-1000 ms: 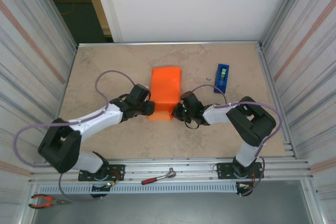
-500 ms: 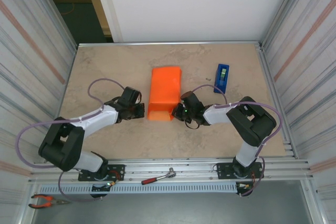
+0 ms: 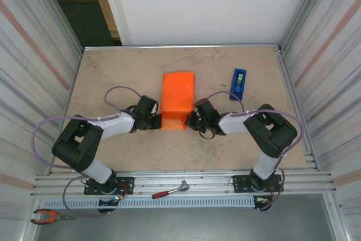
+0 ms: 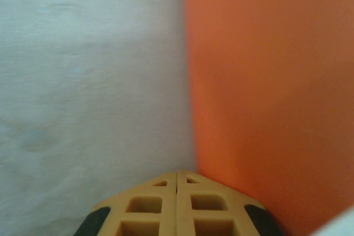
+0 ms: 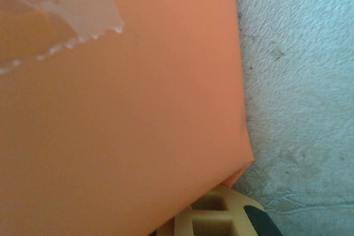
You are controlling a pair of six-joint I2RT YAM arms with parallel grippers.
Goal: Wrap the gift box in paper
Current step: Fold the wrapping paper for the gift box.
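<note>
The paper (image 3: 177, 99) is bright orange and wraps a box-sized parcel lying mid-table; the gift box itself is hidden inside it. My left gripper (image 3: 156, 121) is shut and empty, its tips against the parcel's near left edge. In the left wrist view the two tan fingers (image 4: 157, 205) meet with no gap, right beside the orange side (image 4: 265, 92). My right gripper (image 3: 190, 120) sits at the near right corner. One tan finger (image 5: 224, 216) pokes out from under the paper (image 5: 121, 114), which hides the other. A strip of clear tape (image 5: 66, 15) lies on the paper.
A blue tape dispenser (image 3: 239, 83) stands to the right of the parcel. A red-handled tool (image 3: 169, 191) and pliers (image 3: 48, 215) lie on the front rail. Corrugated walls (image 3: 34, 66) close in both sides, with bare table (image 3: 113, 71) to the left.
My left gripper drew back left from the parcel while shutting, then came back against its near left edge. The right arm and the parcel stayed put.
</note>
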